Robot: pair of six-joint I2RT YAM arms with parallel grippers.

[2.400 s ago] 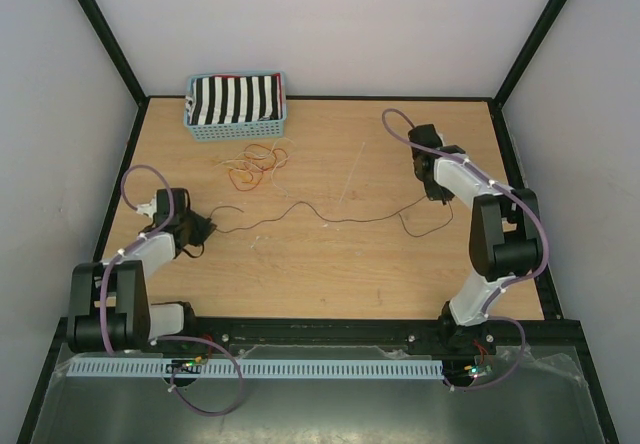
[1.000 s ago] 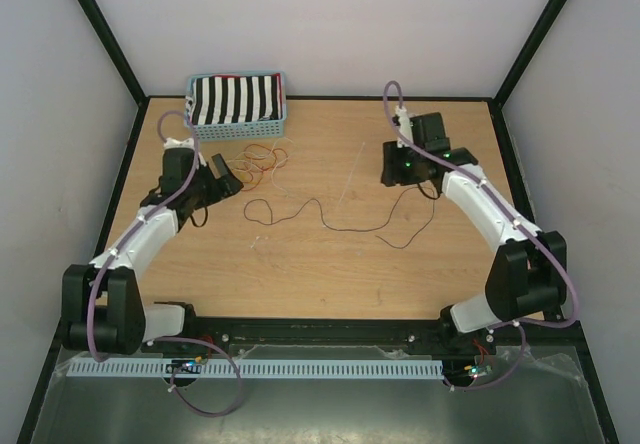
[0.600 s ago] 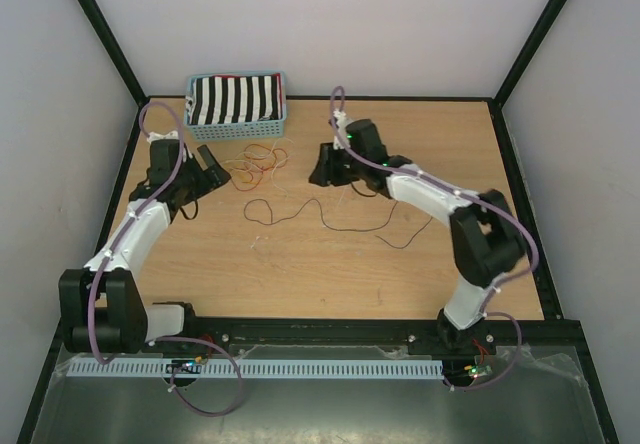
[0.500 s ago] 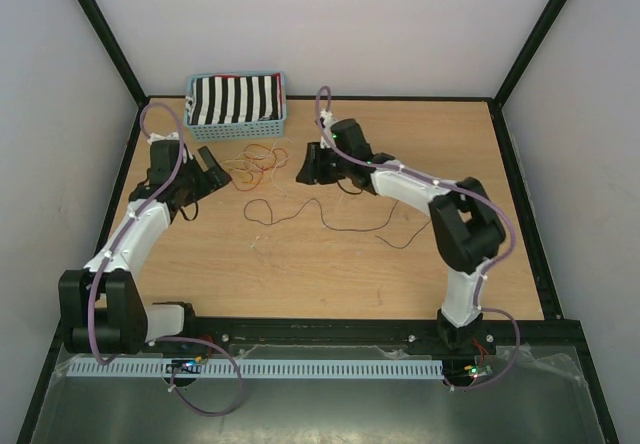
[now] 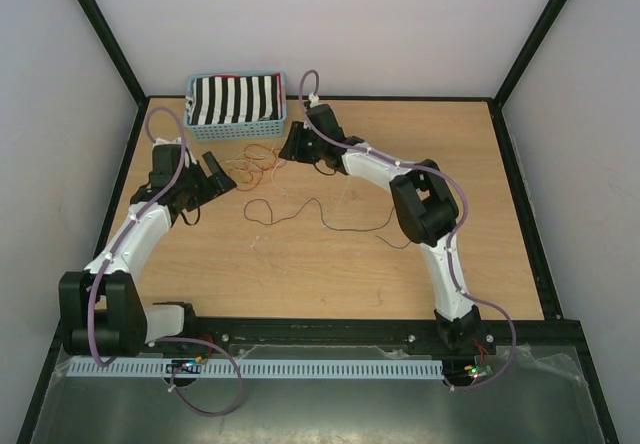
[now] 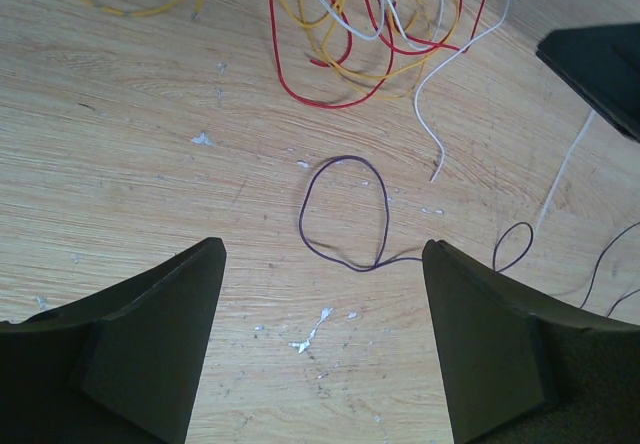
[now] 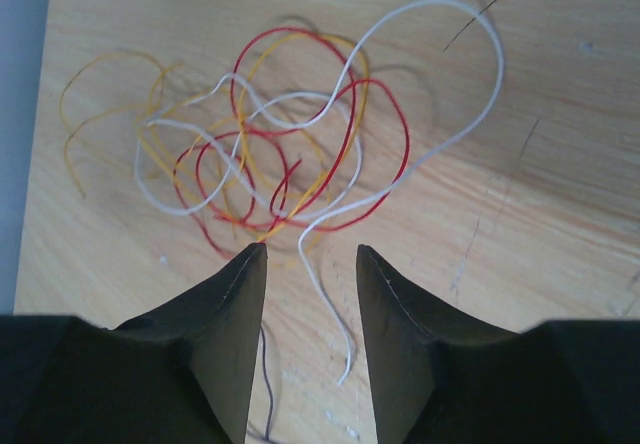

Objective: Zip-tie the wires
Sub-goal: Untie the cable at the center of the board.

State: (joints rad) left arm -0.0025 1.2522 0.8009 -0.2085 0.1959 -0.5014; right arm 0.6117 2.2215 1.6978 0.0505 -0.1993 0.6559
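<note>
My left hand [image 6: 322, 264], wide and empty, hovers over the dark wire [image 6: 304, 219]; my right hand [image 7: 311, 254], narrowly parted and empty, frames the tangled wires [image 7: 300, 154] on the counter [image 7: 560, 214], apparently to gather them.

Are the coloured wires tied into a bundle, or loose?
Loose: the wires lie in tangled loops on the table, nothing cinched around them.

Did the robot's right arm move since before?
Yes. The right arm's black fingers swung far left, ending beside the blue plastic basket, by the thin tangled coloured wires.
</note>
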